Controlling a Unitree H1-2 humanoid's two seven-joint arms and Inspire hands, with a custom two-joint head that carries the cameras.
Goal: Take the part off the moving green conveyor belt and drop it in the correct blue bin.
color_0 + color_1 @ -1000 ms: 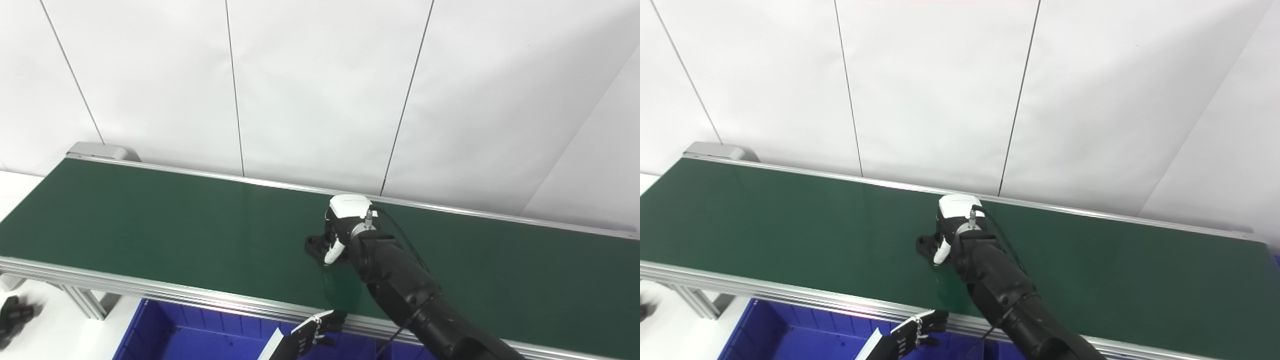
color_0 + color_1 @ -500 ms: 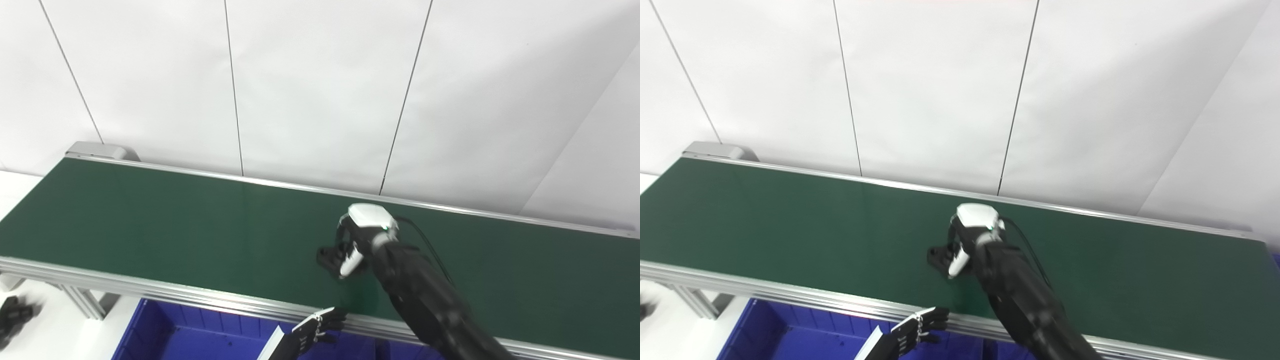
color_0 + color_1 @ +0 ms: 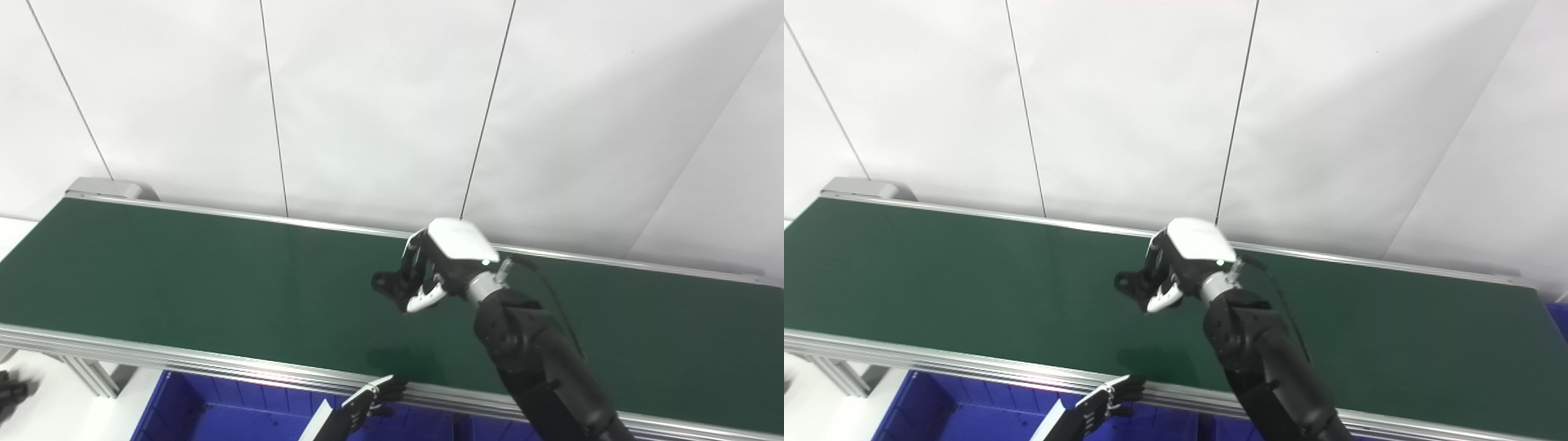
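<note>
Fingers [image 3: 411, 269] of the right hand [image 3: 442, 264] are curled around a small black part [image 3: 392, 286], with the white-tipped thumb pressed under it. Part is held clear of the green belt [image 3: 184, 275]; a dark shadow [image 3: 401, 356] lies on the belt surface below and nearer the front edge, apart from the part itself. One end of the part sticks out to the left of the hand and shows a small round hole; the rest is hidden inside the grip, so its full shape cannot be made out.

Right arm [image 3: 539, 367] comes up from the lower right, forearm black, back of the hand covered by a white shell, a thin cable looping off the wrist.

Left hand [image 3: 373, 401] sits low at the bottom edge, just in front of the belt's near metal rail [image 3: 184, 361]. Its dark fingers are slightly bent and spread, holding nothing; fingertips are close to the rail, contact cannot be judged.

Blue bin [image 3: 214, 410] is below the near rail at the bottom left, only its inner walls showing. Another strip of blue shows at the far right edge in the right eye view.

Behind the belt: white panelled wall [image 3: 380, 104] with thin dark seams. Grey end housing [image 3: 110, 187] at the belt's far left corner.
</note>
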